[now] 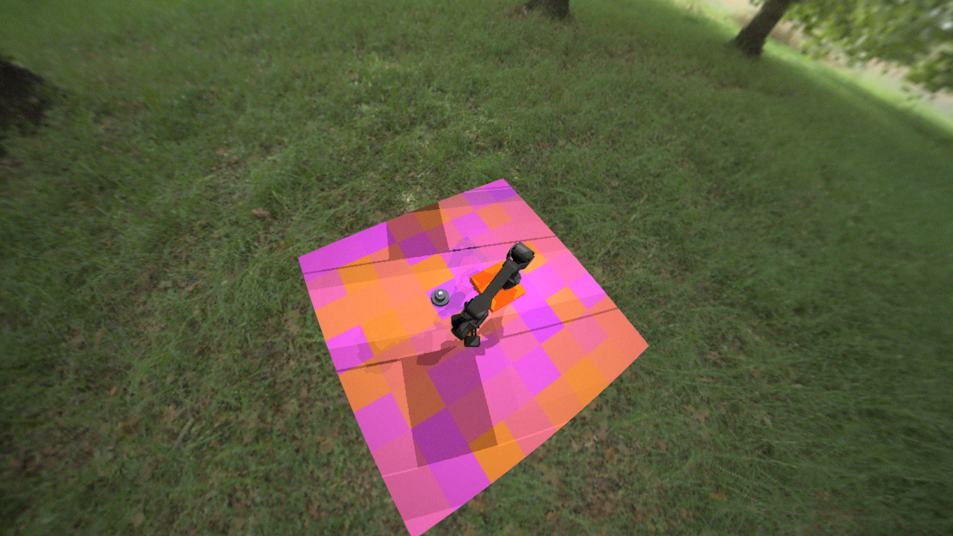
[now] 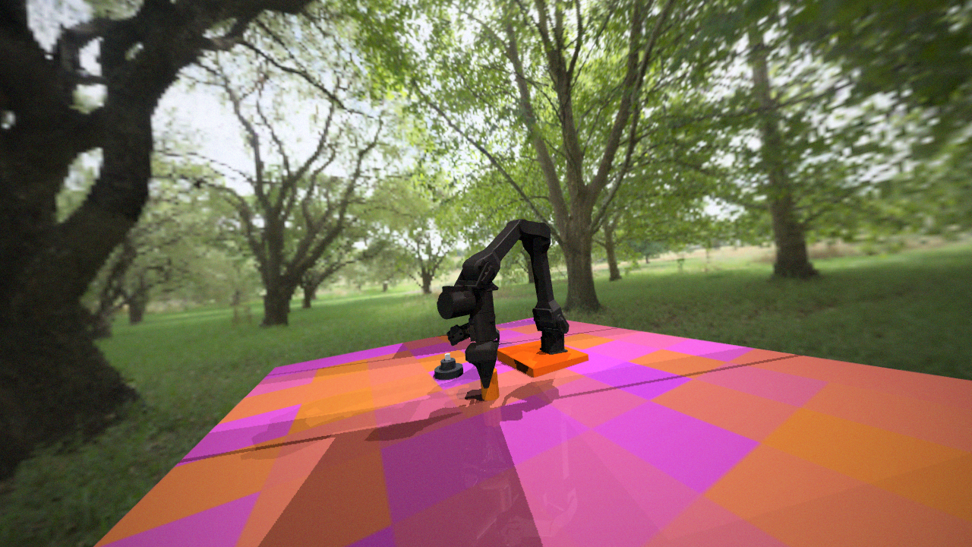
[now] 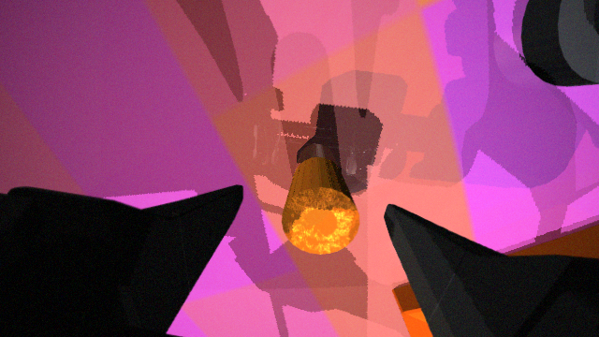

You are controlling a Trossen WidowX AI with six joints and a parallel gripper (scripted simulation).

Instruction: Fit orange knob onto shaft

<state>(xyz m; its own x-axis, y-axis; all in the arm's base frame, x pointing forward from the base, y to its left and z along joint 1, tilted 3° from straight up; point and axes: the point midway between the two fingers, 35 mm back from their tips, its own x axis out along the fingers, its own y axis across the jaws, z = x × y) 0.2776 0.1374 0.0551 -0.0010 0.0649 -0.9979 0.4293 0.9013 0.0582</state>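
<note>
Orange knob [image 3: 321, 206] standing free between wide-open fingers

Gripper [image 3: 314, 211] points down over the knob, jaws spread wide and holding nothing, a gap on each side of the knob. The knob stands upright on the checkered table top [image 2: 680, 435]. Beyond the knob, the round pedestal [image 2: 448, 370] with its silver shaft [image 2: 446, 357] sits well apart from it, near the arm's orange base plate [image 2: 544, 358].

matte black jointed robot arm [image 2: 506, 268] | thick rounded links, cylinder-shaped housing at the wrist | flat square orange base plate [image 2: 541, 358] under it | black parallel-jaw gripper [image 3: 314, 206], two dark fingers tapering to points
</note>
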